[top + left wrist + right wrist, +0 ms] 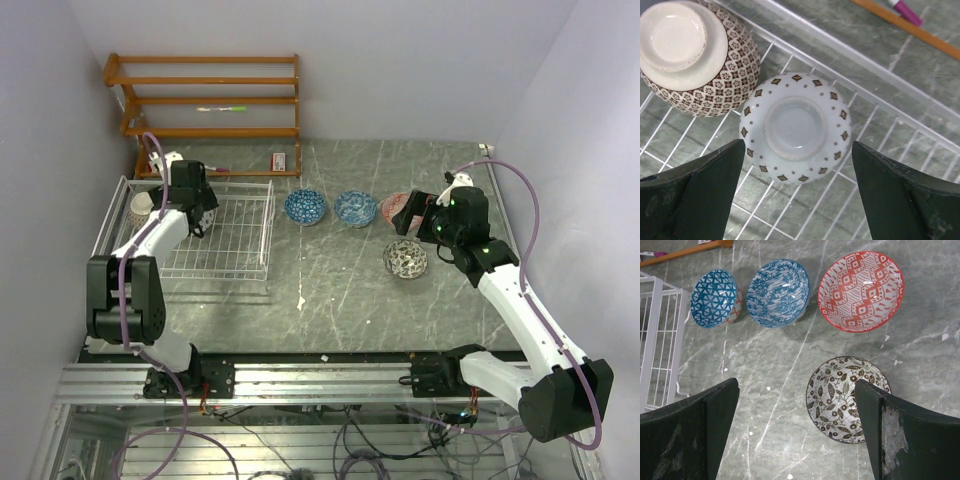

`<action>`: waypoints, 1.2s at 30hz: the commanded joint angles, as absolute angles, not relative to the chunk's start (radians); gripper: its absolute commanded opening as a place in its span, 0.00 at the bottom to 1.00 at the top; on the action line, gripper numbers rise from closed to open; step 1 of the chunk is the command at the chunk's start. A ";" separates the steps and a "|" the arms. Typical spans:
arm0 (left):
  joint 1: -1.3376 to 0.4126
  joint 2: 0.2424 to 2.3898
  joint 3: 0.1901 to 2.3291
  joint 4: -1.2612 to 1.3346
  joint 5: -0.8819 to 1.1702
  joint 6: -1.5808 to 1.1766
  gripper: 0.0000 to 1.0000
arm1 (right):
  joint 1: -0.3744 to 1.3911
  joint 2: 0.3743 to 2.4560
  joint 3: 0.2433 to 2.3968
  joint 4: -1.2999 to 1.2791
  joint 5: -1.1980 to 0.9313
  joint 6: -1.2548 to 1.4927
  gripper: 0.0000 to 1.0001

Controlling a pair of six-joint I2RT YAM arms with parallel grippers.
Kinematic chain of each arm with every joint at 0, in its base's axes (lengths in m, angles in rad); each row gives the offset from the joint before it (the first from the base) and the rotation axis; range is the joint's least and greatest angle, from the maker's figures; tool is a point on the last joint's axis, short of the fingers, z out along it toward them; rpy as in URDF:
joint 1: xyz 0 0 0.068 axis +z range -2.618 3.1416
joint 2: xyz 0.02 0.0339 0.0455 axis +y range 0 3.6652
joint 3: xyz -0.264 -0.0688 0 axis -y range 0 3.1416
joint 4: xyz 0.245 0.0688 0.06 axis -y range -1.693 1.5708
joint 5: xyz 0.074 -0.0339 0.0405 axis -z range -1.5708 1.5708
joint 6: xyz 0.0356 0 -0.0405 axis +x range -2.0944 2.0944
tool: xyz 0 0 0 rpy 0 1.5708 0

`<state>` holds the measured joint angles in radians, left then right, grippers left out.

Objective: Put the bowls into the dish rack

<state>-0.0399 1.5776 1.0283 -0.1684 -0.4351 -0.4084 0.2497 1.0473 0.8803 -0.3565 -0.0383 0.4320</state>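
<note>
Two bowls lie upside down in the white wire dish rack (880, 65): a white one with brown diamonds (796, 129) and a brown-patterned one (695, 55) beside it. My left gripper (797, 200) hangs open over the white bowl, one finger on each side and touching nothing. Four bowls sit upright on the table: two blue (714, 298) (778, 292), a red one (861, 291) and a black-and-white one (837, 397). My right gripper (796, 435) is open above the table, with its right finger over the black-and-white bowl's edge.
An orange-brown wooden shelf (210, 95) stands against the back wall behind the rack (265, 235). A small white and red item (280, 161) lies near the shelf's foot. A white scrap (301, 300) lies right of the rack's front corner. Walls close in on both sides.
</note>
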 commanded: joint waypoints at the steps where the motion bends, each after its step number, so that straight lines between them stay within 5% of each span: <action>1: -0.042 1.473 1.029 -0.149 -0.366 -0.442 0.99 | 0.244 1.050 0.878 -0.344 -0.043 0.423 1.00; 13: -0.292 1.304 1.033 -0.150 -0.245 -0.373 0.98 | 0.242 0.987 0.941 -0.350 -0.043 0.493 1.00; 21: -0.607 1.293 1.050 -0.125 -0.283 -0.284 0.96 | 0.244 0.913 1.046 -0.395 0.041 0.531 1.00; 28: -0.814 1.480 1.164 -0.118 -0.302 -0.172 0.96 | 0.243 0.886 1.063 -0.402 0.048 0.549 0.99; 36: -0.806 1.747 1.313 -0.114 -0.359 -0.034 0.93 | 0.243 0.889 1.046 -0.414 0.036 0.545 0.99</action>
<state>-0.8295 1.6615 1.2251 -0.1253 -0.3027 -0.1223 0.2493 0.8963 1.0454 -0.3962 0.0330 0.5434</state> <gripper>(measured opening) 0.951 0.992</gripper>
